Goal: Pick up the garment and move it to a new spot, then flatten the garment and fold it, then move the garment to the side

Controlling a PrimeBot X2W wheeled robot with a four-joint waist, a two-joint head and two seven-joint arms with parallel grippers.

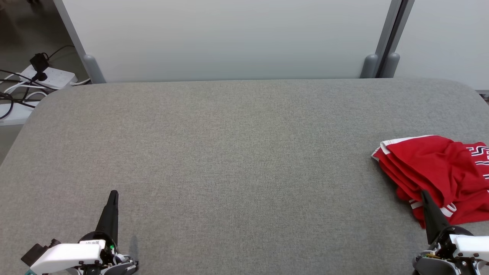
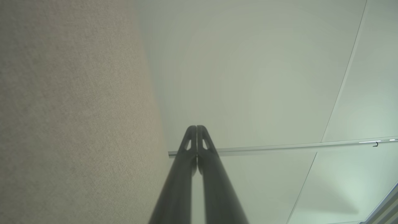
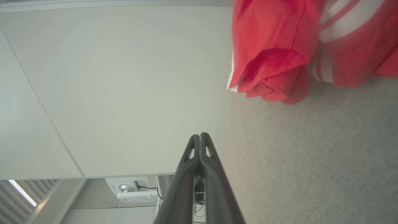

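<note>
Lying crumpled on the coarse grey table (image 1: 229, 152) is the red garment (image 1: 431, 164); the left gripper (image 1: 113, 195) and right gripper (image 1: 424, 195) are closed, empty.

The left gripper (image 1: 113, 194) is sitting at lower left, jaws pressed fully together, pointing forward. The right gripper (image 1: 425, 194) is sitting at lower right, jaws likewise closed.

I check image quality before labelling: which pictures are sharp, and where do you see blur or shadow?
Head view: even soft light, sharp; garment crisp, faint shadow beside the left pincer. Left wrist view: hazy, pincer blurred toward the bottom edge. Right wrist view: right pincer soft, garment weave slightly blurred.
</note>
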